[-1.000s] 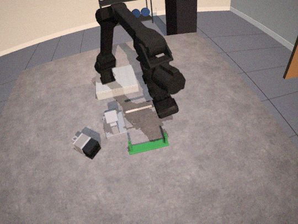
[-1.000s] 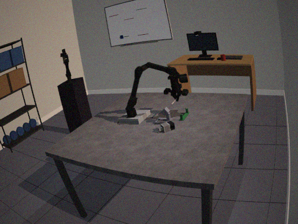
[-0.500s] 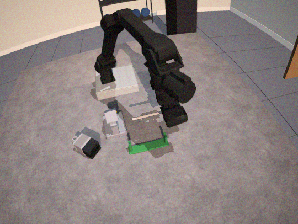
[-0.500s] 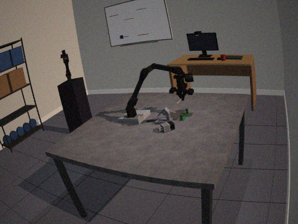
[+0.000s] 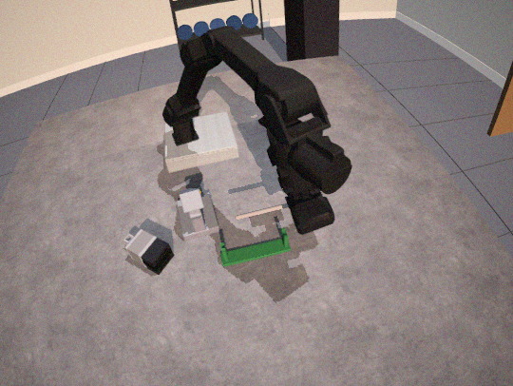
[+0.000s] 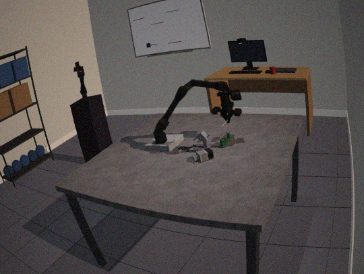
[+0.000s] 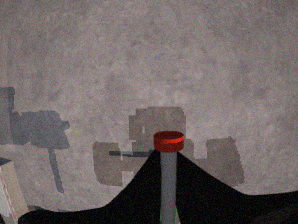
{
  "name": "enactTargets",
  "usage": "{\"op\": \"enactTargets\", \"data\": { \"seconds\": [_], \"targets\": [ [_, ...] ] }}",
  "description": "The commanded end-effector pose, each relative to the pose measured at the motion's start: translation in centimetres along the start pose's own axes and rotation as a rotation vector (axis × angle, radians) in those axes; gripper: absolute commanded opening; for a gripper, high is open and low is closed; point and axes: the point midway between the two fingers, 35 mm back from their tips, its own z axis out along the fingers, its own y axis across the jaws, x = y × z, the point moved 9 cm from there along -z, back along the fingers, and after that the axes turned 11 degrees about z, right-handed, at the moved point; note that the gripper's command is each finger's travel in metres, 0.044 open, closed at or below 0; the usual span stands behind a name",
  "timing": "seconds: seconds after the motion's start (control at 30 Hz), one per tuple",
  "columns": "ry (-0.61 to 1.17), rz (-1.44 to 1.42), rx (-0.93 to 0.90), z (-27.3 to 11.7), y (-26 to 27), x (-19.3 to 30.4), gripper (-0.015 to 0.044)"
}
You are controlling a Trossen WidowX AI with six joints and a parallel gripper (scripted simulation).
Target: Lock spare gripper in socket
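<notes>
Table [image 5: 332,309] [image 6: 162,196] [image 7: 150,50], one, grey and mottled, takes up most of the top view; three of its dark legs are visible in the exterior view. One wooden desk [image 6: 263,75] [image 5: 503,114] stands at upper right in the exterior frame, carrying one monitor [image 6: 247,50] and one red mug [image 6: 272,70]. One whiteboard [image 6: 168,27] hangs at upper centre. One shelf rack [image 6: 21,139] [image 5: 204,4], far left in the exterior view, holds two blue boxes, two brown boxes and five blue round items. One black cabinet [image 6: 91,128] [image 5: 313,28] stands beside it. One black arm [image 5: 252,62] [image 6: 176,101] rises from one pale base block [image 5: 216,135] [image 6: 175,140] and arches across the table.

Just left of centre in the top view is one grey mount [image 5: 192,209] [image 6: 202,138]. One spare gripper [image 5: 149,249] [image 6: 204,155], white with a black end, lies undocked at lower left, apart from the mount. One green holder [image 5: 254,252] [image 6: 222,141] with two uprights sits below centre.

The arm's one gripper [image 5: 287,206] [image 6: 228,121] [image 7: 164,153] is nearly closed, its two fingers pinching the single lock pin [image 5: 258,212] [image 6: 224,123] [image 7: 169,185]. The pin is out of the socket, held above the table near the green holder, its one red head [image 7: 169,141] at lower centre in the wrist view.
</notes>
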Motion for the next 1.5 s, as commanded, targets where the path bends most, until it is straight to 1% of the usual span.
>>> {"op": "enactTargets", "data": {
  "seconds": [0.0,1.47],
  "targets": [
    [0.000,0.006,0.000,0.3,-0.3,-0.1,0.0000],
    [-0.005,0.002,0.007,6.6,-1.0,0.9,0.0000]
  ]
}}
